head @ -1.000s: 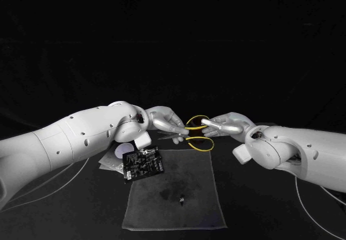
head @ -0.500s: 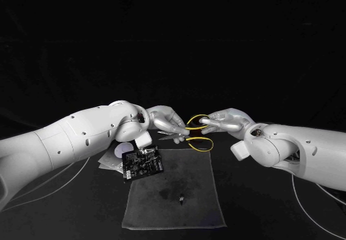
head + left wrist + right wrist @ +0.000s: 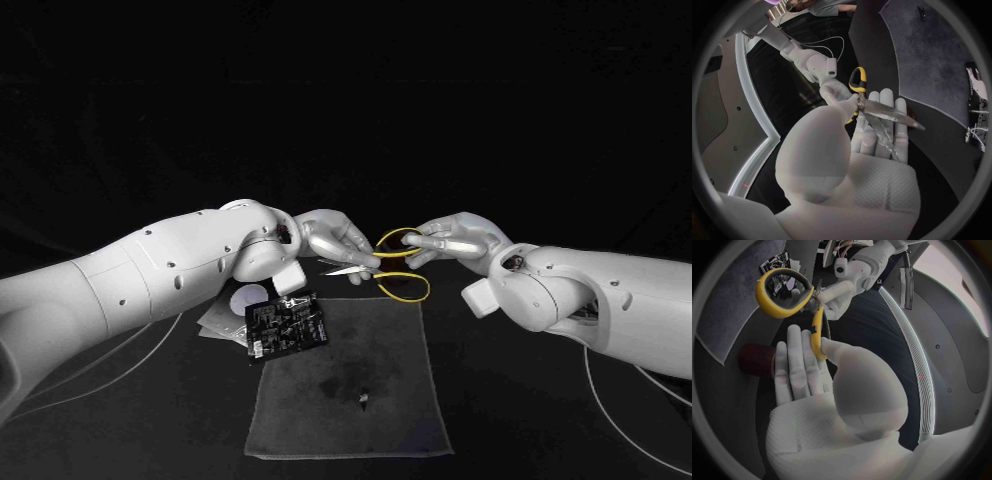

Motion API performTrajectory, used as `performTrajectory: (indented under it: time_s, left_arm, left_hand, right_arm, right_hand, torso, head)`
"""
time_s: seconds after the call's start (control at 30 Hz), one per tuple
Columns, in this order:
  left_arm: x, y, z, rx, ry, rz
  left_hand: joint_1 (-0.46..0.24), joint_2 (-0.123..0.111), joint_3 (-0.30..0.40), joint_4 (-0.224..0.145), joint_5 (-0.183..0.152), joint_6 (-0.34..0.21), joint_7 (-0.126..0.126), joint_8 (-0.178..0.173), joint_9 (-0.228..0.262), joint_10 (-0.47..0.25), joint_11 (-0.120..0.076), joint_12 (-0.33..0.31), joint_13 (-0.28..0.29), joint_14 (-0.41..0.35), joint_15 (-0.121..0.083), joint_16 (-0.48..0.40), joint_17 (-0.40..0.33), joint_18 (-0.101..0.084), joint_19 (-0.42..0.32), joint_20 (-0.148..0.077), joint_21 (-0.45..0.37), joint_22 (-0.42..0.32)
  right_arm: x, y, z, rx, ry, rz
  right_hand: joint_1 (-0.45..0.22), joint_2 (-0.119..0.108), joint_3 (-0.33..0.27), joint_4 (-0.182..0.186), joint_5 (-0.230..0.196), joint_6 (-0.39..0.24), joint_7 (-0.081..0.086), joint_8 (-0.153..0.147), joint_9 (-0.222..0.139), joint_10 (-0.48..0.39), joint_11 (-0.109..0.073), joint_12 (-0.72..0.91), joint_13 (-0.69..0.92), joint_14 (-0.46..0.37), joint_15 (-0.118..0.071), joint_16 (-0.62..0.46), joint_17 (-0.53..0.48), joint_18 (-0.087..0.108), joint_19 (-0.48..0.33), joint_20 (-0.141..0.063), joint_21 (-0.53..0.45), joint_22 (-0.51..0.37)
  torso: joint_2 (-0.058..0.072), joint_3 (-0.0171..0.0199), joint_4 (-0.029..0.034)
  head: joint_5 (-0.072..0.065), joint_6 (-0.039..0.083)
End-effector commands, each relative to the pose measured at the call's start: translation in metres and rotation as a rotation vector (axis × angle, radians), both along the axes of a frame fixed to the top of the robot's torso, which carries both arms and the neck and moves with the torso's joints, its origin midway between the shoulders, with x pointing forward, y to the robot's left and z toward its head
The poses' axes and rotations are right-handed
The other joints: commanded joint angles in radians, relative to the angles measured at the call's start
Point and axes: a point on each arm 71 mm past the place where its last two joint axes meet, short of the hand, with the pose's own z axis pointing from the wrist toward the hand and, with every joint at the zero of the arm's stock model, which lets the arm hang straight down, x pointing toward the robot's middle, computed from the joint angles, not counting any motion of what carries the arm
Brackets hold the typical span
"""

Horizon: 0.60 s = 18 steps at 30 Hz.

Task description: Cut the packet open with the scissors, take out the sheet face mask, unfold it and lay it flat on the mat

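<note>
The packet (image 3: 286,326), black with pale print too small to read, lay at the mat's (image 3: 346,370) 10 o'clock corner, partly overhanging its edge. In the left wrist view its face showed white and pink marks, cut off by the rim of the circle, and no word could be made out. Something pale and rounded (image 3: 231,312) stuck out from under it at 9 o'clock, mostly hidden, possibly a 2nd wrapper.

The scissors (image 3: 886,112) hung in the air over the mat's 12 o'clock edge, between the 2 hands. The left hand (image 3: 335,240) grasped the blades, thumb pressing them against the fingers, with the tips poking out past the hand. The right hand (image 3: 454,240) grasped the yellow handles, its thumb clamping 1 loop against the fingers while the other loop stood free. No maker's mark could be seen on the steel.

A small dark speck (image 3: 364,400) sat near the mat's centre, too small to identify. A dark red thing (image 3: 754,360) showed behind the right hand's fingers, half covered.
</note>
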Motion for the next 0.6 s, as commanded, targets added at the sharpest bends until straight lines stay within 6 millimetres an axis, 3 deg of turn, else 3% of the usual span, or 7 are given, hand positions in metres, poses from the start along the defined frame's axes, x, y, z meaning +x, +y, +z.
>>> performTrajectory:
  time_s: [0.03,0.17,0.23,0.37,0.43,0.5,0.6]
  left_arm:
    - [0.004,0.006,-0.002,0.015,0.015,0.047]
    - [0.007,0.008,-0.002,0.02,0.023,0.069]
    - [0.01,0.01,-0.003,0.027,0.022,0.096]
    - [0.014,0.012,-0.003,0.036,0.015,0.134]
    - [0.017,0.015,-0.003,0.041,0.008,0.16]
    - [0.02,0.017,-0.003,0.046,0.002,0.181]
    - [0.024,0.022,-0.003,0.054,-0.003,0.204]
  left_hand:
    - [-0.027,-0.012,0.092,-0.096,0.003,-0.025,0.009,-0.022,-0.01,-0.028,0.014,-0.011,-0.008,-0.02,0.01,-0.008,0.0,0.0,-0.017,0.008,-0.021,-0.012]
    - [-0.061,-0.043,0.079,-0.052,0.004,-0.085,0.037,-0.074,-0.039,-0.11,0.045,-0.013,-0.025,-0.096,0.04,-0.034,-0.003,-0.005,-0.058,0.036,-0.105,-0.066]
    - [-0.092,-0.085,0.053,-0.018,0.003,-0.132,0.053,-0.107,-0.06,-0.199,0.073,-0.012,-0.048,-0.176,0.07,-0.071,-0.018,-0.009,-0.088,0.058,-0.169,-0.107]
    - [-0.113,-0.121,-0.021,0.019,0.004,-0.18,0.052,-0.135,-0.08,-0.305,0.103,-0.009,-0.062,-0.291,0.109,-0.128,-0.05,-0.012,-0.129,0.088,-0.256,-0.164]
    - [-0.088,-0.103,-0.12,0.055,0.003,-0.186,0.055,-0.138,-0.09,-0.338,0.111,-0.004,-0.06,-0.328,0.124,-0.144,-0.072,-0.001,-0.131,0.102,-0.316,-0.208]
    - [-0.021,-0.07,-0.246,0.109,0.005,-0.187,0.068,-0.136,-0.105,-0.348,0.113,0.005,-0.06,-0.335,0.124,-0.139,-0.094,0.009,-0.092,0.104,-0.368,-0.254]
    - [0.014,-0.062,-0.3,0.136,0.004,-0.181,0.075,-0.132,-0.112,-0.348,0.112,0.011,-0.059,-0.337,0.122,-0.133,-0.105,0.01,-0.072,0.105,-0.391,-0.274]
  right_arm:
    - [0.006,-0.004,0.008,-0.036,-0.036,-0.024]
    - [0.011,-0.004,0.012,-0.058,-0.037,-0.027]
    - [0.014,-0.002,0.015,-0.076,-0.037,-0.028]
    - [0.018,0.001,0.016,-0.094,-0.035,-0.035]
    - [0.02,0.001,0.017,-0.102,-0.035,-0.046]
    - [0.022,0.001,0.017,-0.108,-0.035,-0.056]
    - [0.025,0.0,0.018,-0.115,-0.035,-0.07]
  right_hand:
    - [-0.024,0.007,0.09,-0.087,0.007,-0.003,-0.005,0.008,0.021,0.068,-0.057,-0.004,0.001,0.008,-0.002,0.005,0.006,0.009,0.005,0.0,0.006,0.003]
    - [-0.043,0.009,0.1,-0.101,0.007,-0.005,-0.007,0.015,0.035,0.077,-0.059,-0.006,0.003,0.015,-0.004,0.008,0.015,0.009,0.005,-0.002,0.013,0.008]
    - [-0.051,0.01,0.104,-0.107,0.007,-0.005,-0.008,0.018,0.041,0.081,-0.061,-0.006,0.003,0.017,-0.005,0.009,0.018,0.009,0.007,-0.003,0.017,0.011]
    - [-0.058,0.011,0.106,-0.113,0.007,-0.005,-0.009,0.021,0.047,0.084,-0.062,-0.007,0.004,0.019,-0.006,0.01,0.022,0.009,0.009,-0.004,0.021,0.013]
    - [-0.06,0.011,0.107,-0.115,0.007,-0.006,-0.01,0.022,0.049,0.086,-0.062,-0.007,0.004,0.021,-0.007,0.01,0.023,0.009,0.009,-0.005,0.023,0.014]
    - [-0.065,0.012,0.108,-0.119,0.007,-0.006,-0.011,0.024,0.054,0.089,-0.063,-0.007,0.005,0.023,-0.008,0.011,0.026,0.009,0.011,-0.006,0.027,0.016]
    - [-0.068,0.013,0.109,-0.123,0.007,-0.006,-0.012,0.025,0.057,0.092,-0.064,-0.007,0.005,0.025,-0.009,0.012,0.028,0.009,0.011,-0.007,0.029,0.018]
  torso:
    - [0.001,0.0012,-0.0009]
    - [0.001,0.0007,-0.0011]
    - [0.001,0.0003,-0.001]
    - [0.0,0.0003,0.0]
    - [0.0,0.0005,-0.0005]
    - [0.0,0.0004,-0.0008]
    - [0.001,0.0005,-0.0007]
  head:
    - [-0.001,0.001]
    - [-0.004,0.001]
    - [-0.004,0.0]
    - [-0.003,0.0]
    - [-0.003,-0.001]
    - [-0.004,-0.001]
    - [-0.003,0.0]
